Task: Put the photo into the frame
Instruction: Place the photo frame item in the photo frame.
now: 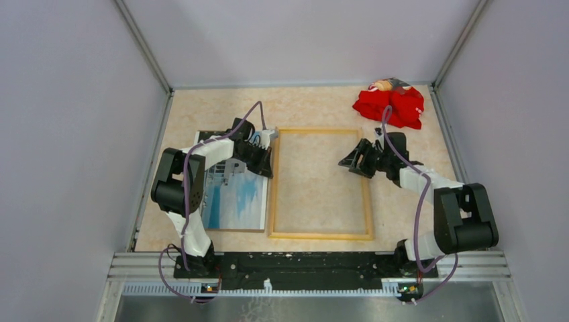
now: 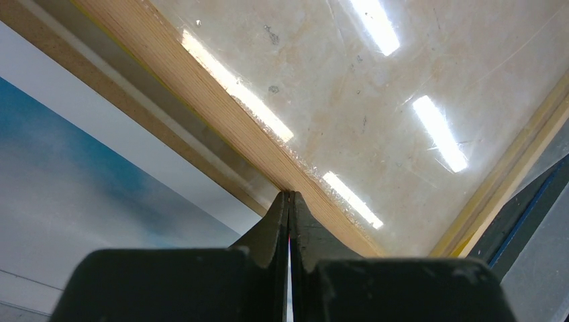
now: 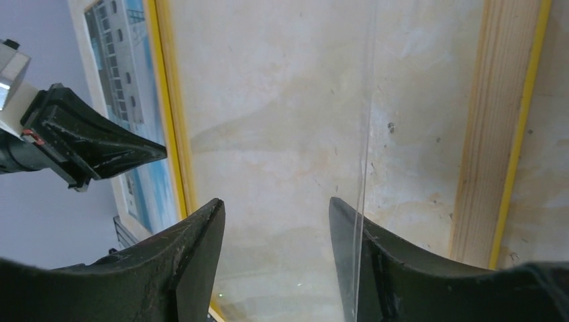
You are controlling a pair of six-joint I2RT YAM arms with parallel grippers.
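The frame (image 1: pixel 321 235) lies flat mid-table, pale wood back up, a clear pane (image 2: pixel 376 87) inside it. The photo (image 1: pixel 238 201), showing blue sky and a white building, lies face up just left of it on a brown board (image 2: pixel 100 87). My left gripper (image 1: pixel 265 161) is shut, its tips (image 2: pixel 290 194) resting at the frame's left rail (image 2: pixel 221 114). My right gripper (image 1: pixel 352 161) hovers over the frame's right half, open (image 3: pixel 275 201) with nothing between its fingers. A thin edge of clear sheet (image 3: pixel 366 134) runs past its right finger (image 3: pixel 349 235).
A red cloth bundle (image 1: pixel 390 104) lies at the back right corner. Grey walls enclose the table on three sides. The photo (image 3: pixel 124 74) and my left gripper (image 3: pixel 158 151) also show at the left of the right wrist view.
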